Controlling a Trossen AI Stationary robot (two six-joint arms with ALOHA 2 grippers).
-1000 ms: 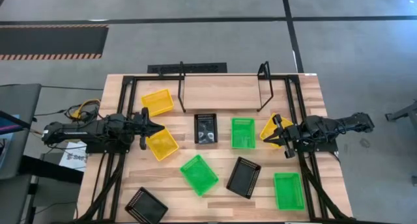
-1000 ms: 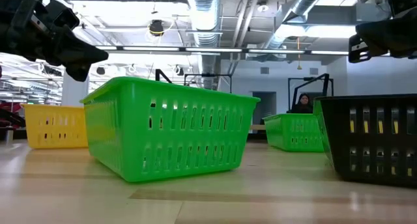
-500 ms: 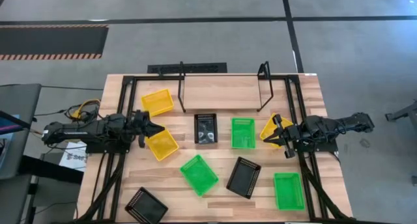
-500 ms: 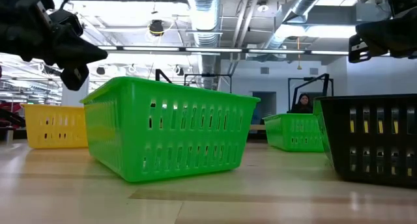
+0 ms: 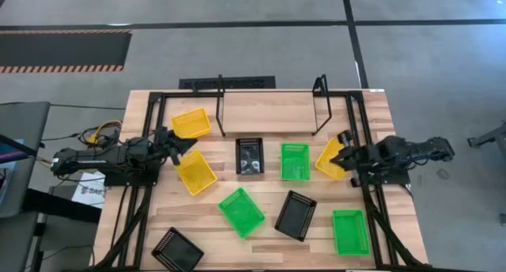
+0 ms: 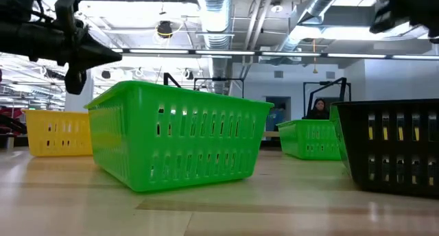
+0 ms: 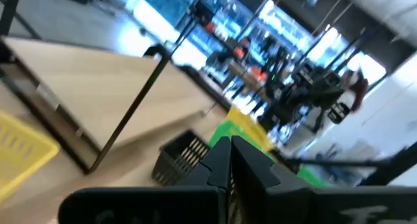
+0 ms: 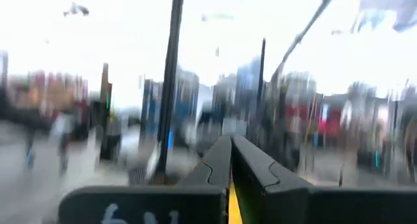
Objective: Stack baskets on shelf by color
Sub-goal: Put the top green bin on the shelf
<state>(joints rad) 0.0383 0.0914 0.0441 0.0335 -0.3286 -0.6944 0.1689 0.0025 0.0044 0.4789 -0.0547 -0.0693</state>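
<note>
Baskets counted: I see nine from above, three yellow, three green, three black, none on the shelf (image 5: 267,111).
Shelf: it stands at the far middle of the table (image 5: 371,232), its plank bare.
Left gripper (image 5: 188,145): my left arm reaches in from the left edge; the fingers are pressed together with nothing between them, raised between two yellow baskets.
Far-left yellow basket (image 5: 191,123): sits just left of the shelf's leg, near the table's far-left part.
Second yellow basket (image 5: 196,173): lies just near-side of the left gripper, tilted on the wood.
Near-left black basket (image 5: 177,249): at the near edge (little room left there).
Middle green basket (image 5: 241,211): turned at an angle, open wood around it.
Centre black basket (image 5: 249,156): just in front of the shelf; something pale shows inside, which I cannot make out.
Upright green basket (image 5: 295,161): just right of that black one, nothing visible inside.
Angled black basket (image 5: 296,215): between the middle green and the near-right green.
Near-right green basket (image 5: 350,232): near the right edge.
Right gripper (image 5: 343,149): fingers closed on nothing, raised well above the third yellow basket (image 5: 329,158), which lies turned at an angle on the table beside the upright green one.
Open room: a clear lane of wood runs between the shelf front and the basket row.
</note>
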